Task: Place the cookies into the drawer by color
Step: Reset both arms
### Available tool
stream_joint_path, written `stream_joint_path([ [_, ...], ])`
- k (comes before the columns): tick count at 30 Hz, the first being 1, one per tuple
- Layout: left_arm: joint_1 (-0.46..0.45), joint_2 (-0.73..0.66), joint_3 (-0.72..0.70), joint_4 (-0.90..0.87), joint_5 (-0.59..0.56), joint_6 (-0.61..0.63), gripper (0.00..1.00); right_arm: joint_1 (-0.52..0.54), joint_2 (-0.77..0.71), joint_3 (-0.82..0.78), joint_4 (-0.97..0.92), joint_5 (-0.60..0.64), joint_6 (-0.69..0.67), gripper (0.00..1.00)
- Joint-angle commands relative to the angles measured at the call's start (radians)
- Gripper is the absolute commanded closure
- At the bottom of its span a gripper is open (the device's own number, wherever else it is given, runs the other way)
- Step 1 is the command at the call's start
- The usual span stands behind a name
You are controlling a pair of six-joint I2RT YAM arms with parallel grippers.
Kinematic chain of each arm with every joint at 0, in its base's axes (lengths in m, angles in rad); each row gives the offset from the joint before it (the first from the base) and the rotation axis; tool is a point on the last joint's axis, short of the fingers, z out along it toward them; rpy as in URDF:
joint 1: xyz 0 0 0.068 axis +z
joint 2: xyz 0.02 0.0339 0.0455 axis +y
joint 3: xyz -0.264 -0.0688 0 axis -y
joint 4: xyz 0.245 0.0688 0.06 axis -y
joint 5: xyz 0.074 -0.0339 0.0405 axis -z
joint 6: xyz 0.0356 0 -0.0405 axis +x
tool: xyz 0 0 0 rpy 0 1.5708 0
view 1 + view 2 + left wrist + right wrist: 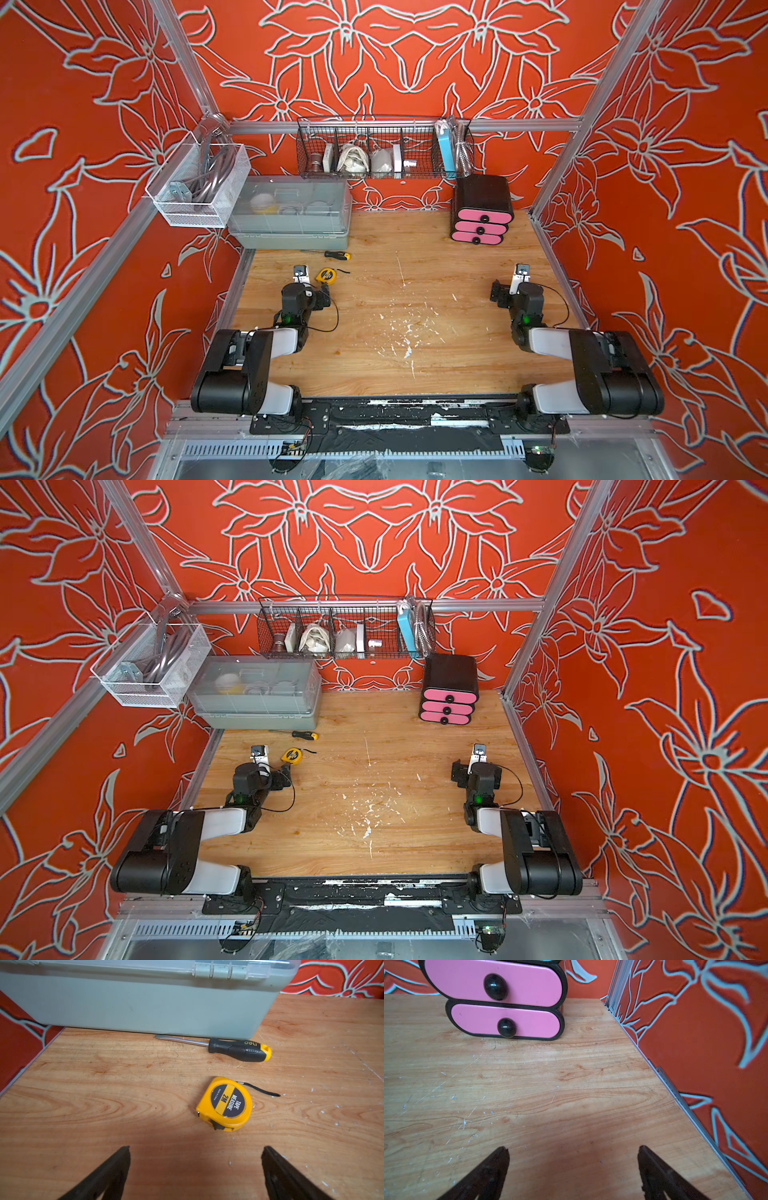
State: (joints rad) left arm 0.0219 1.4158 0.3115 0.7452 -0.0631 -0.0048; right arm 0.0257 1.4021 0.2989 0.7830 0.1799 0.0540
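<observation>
Wooden desk (415, 353) in red floral enclosure; grey bin (291, 216), screwdriver (336, 254) and tape measure (326, 276) all well left of drawer (467, 214), not task items; left fingers (116, 1167) spread wide, empty, also well left of drawer; drawer's three pink fronts shut; right fingers (492, 1167) wide, empty, facing drawer, well apart from it; cookies nowhere in view, probably sorted inside drawer, arms parked clear.

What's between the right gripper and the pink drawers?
Only bare wooden table, from the right gripper to the drawer, as the right wrist view shows.
</observation>
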Motion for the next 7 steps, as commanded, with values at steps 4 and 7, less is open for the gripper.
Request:
stream_joint_path([
  [4,0.003,-0.009,0.001,0.022,0.016,-0.011,0.02,0.014,0.003,0.029,-0.004,0.038,-0.016,0.01],
  [7,0.003,-0.009,0.001,0.022,0.016,-0.011,0.02,0.022,-0.006,0.018,0.011,0.042,-0.022,0.0],
])
